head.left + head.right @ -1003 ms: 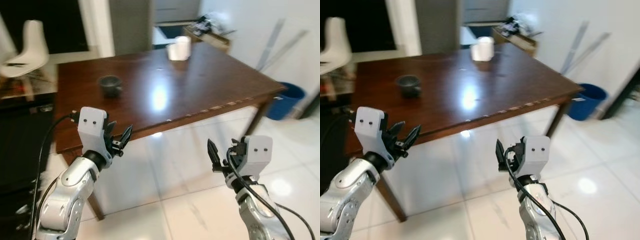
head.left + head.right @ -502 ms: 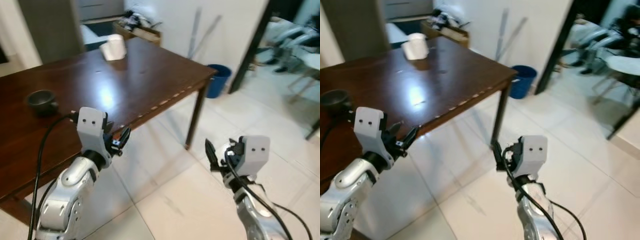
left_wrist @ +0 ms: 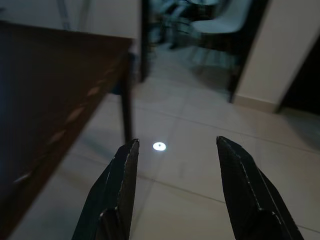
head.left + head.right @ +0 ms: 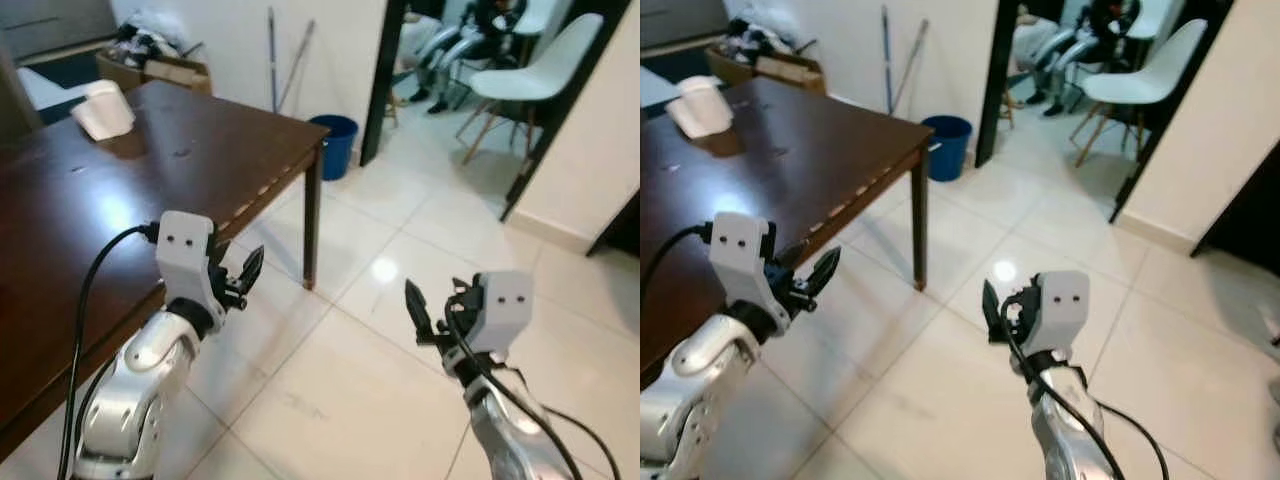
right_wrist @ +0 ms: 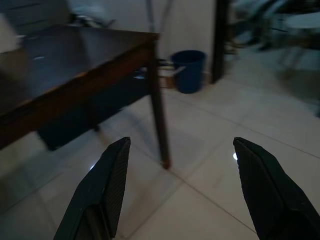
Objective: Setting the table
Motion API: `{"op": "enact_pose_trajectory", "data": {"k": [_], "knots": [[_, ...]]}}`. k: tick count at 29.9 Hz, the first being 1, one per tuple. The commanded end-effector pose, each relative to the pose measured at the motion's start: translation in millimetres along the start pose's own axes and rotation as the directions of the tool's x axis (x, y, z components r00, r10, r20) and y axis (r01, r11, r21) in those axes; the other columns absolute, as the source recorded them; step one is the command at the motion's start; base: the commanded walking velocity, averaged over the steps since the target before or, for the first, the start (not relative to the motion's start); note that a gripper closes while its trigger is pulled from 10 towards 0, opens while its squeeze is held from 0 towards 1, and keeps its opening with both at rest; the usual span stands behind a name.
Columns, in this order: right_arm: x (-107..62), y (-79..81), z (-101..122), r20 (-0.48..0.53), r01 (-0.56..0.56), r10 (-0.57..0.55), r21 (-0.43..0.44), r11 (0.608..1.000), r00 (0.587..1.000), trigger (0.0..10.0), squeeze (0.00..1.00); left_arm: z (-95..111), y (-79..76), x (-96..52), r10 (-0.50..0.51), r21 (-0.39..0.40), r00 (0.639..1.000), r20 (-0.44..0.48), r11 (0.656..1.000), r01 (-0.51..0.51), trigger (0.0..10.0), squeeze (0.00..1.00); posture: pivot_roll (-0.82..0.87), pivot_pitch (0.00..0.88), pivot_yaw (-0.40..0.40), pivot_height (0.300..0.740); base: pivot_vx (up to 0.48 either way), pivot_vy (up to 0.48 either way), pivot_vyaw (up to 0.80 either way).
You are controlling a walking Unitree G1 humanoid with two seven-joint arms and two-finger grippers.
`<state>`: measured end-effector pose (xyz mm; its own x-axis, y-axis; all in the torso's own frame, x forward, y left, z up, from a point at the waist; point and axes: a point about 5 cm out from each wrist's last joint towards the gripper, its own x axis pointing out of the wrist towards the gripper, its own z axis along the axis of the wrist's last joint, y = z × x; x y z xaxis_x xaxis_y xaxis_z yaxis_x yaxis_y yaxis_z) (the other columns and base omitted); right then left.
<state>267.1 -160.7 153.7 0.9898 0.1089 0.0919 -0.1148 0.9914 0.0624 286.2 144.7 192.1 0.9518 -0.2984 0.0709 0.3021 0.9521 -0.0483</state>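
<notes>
Two end effectors, left (image 4: 243,283) and right (image 4: 428,315), both spread open, both empty. White cup (image 4: 101,108) sits far left on the bench (image 4: 200,140). Risk, as I judge it: my left arm clipping the bench edge beside it while turning.

Open tiled floor (image 4: 400,250) ahead; counter (image 4: 150,150) corner and leg block the left; blue bin (image 4: 335,145) beyond, white chair (image 4: 525,80) past doorway.
</notes>
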Motion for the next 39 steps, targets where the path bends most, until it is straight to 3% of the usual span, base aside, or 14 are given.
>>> {"op": "enact_pose_trajectory", "data": {"k": [1, 39], "knots": [[-1.3, -2.3, -1.7, -0.011, 0.008, -0.008, -0.001, 1.0, 1.0, 10.0, 0.0, -1.7, 0.4, 0.4, 0.001, 0.004, 1.0, -0.006, 1.0, -0.001, 10.0, 0.0, -0.1, 0.0, 0.075, 0.74, 0.0, 0.0, -0.8], [4.2, -2.6, -1.1, -0.005, -0.003, 0.003, -0.01, 1.0, 1.0, 10.0, 0.0, -1.5, -0.7, 5.8, 0.005, 0.0, 1.0, 0.009, 1.0, -0.005, 10.0, 0.0, -0.09, 0.0, 0.07, 0.74, 0.0, 0.0, -0.8]]}}
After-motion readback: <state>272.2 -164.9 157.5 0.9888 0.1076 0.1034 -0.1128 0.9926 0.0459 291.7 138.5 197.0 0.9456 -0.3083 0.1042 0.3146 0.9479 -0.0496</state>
